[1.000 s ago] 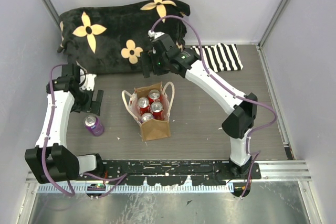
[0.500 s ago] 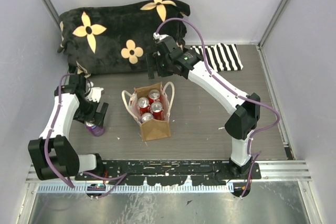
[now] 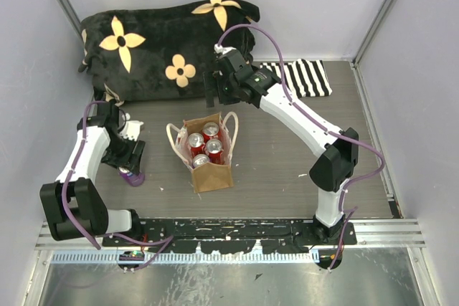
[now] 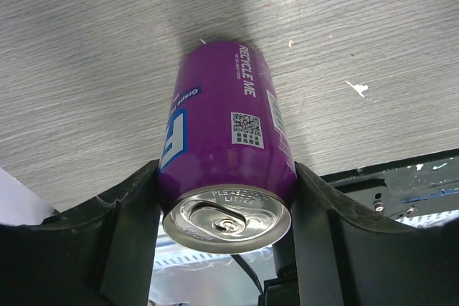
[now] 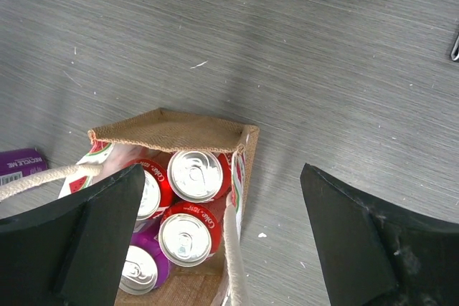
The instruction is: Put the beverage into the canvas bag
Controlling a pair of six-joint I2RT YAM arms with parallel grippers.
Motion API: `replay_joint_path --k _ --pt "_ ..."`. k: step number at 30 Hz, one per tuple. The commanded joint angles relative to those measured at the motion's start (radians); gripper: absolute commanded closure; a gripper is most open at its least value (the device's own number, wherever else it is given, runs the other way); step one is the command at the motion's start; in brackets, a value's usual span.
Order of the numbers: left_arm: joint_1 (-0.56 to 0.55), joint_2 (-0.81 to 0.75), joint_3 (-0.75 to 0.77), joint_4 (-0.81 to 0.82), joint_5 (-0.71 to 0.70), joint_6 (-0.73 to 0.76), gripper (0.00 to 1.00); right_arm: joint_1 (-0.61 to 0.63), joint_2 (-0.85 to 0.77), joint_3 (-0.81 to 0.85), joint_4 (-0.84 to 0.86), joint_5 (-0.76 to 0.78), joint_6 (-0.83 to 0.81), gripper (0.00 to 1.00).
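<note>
**Ana:** Where is the drink at this moment?

**Ben:** The purple can point(image 4: 222, 120) stands upright on the desk point(image 3: 272, 177), on the left side. Its long axis goes straight up, and its pull-tab top faces the left wrist camera.

**Ana:** And the left tool point(image 4: 226, 177)?

**Ben:** It is lowered over the can from above. Its two fingers point(image 4: 129, 234) lie against the can, one on each side, so it looks closed on it. The bottom of the can seems to rest on the desk.

**Ana:** Which way is the canvas bag point(image 3: 213, 175) from there?

**Ben:** To the robot's right of the can, near but apart, about the middle of the desk. It stands upright with its mouth open upward. Inside are red cans point(image 5: 193, 175) and one more with a purple side. How much room is free cannot be told.

**Ana:** What about the right tool point(image 5: 222, 173)?

**Ben:** It hangs above the far edge of the bag, fingers wide apart, with nothing in them.

**Ana:** So which arm should carry?

**Ben:** The left one, surely, because it is at the can. The can probably must go up above the rim and the cream handles point(image 3: 171, 134), then sideways to the right, then down, kept upright.
</note>
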Motion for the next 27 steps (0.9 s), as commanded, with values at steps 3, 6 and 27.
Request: replay_joint_path --k 3,6,27 --pt "0.002 -0.002 0.107 -0.044 0.046 -0.004 1.00 -0.006 -0.084 -0.005 0.027 0.021 0.012 0.04" --pt "0.001 0.022 0.287 -0.089 0.074 -0.032 1.00 -0.007 -0.095 -0.011 0.027 0.025 0.013 0.04" --pt "-0.493 0.298 1.151 -0.123 0.298 -0.264 1.00 -0.073 -0.356 -0.263 0.000 0.214 0.101 0.04"
